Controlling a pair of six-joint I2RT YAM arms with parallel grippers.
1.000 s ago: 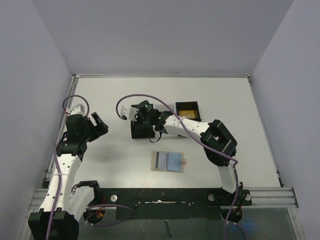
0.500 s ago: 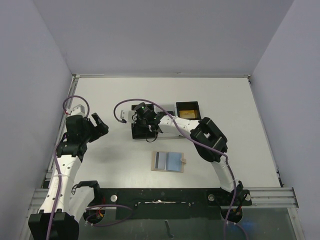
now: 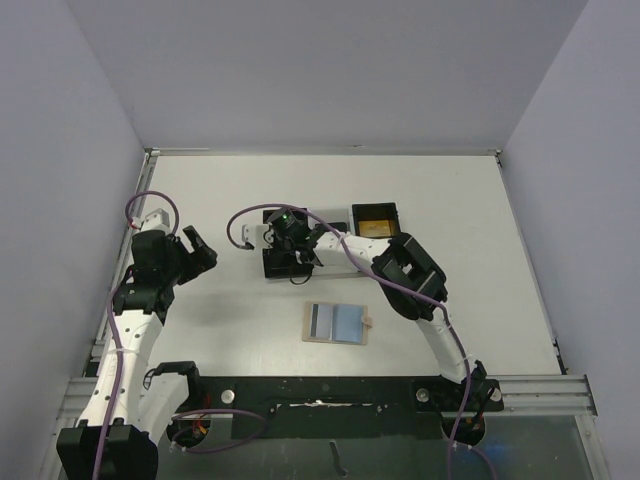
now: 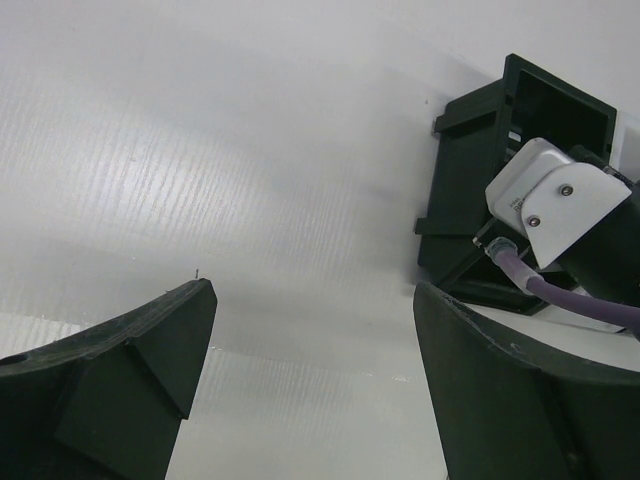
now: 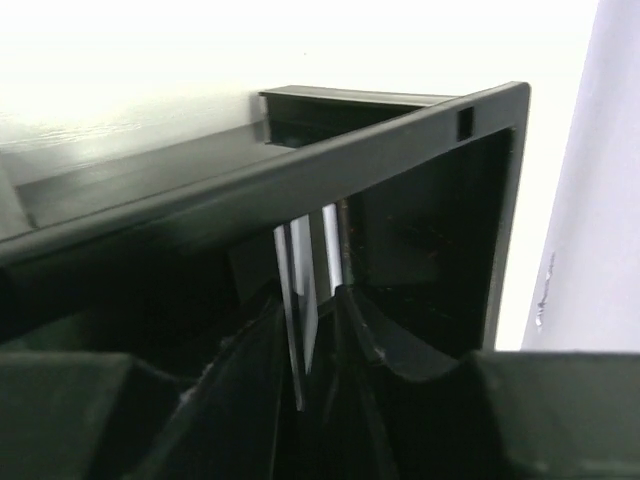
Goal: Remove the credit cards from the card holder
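The right gripper (image 5: 303,345) has its jaws only narrowly apart. A thin pale card (image 5: 297,300) stands on edge in the slit between them. The right wrist view does not settle whether the fingers press the card or merely flank it. Fingertips and card sit down inside an end compartment of the black tray (image 5: 400,125), with its walls close on either side and its rim just above.

From overhead none of that shows: the right gripper (image 3: 290,240) covers the black tray (image 3: 272,266) and hides the card.

The left gripper (image 4: 312,292) has its jaws wide apart over bare table (image 4: 200,150). Its camera catches the black tray (image 4: 470,190) from the side, with the right arm's white wrist housing (image 4: 548,200) and purple cable (image 4: 560,292) above it.

Overhead, the left gripper (image 3: 195,252) hangs near the table's left edge, well apart from the tray. The card holder (image 3: 337,323) lies open and flat, blue-grey panels up, on the near side of the tray between the two arms. Neither gripper touches it, and open table (image 3: 470,220) surrounds it. A second black box with a yellow floor (image 3: 375,220) sits near the tray's right.
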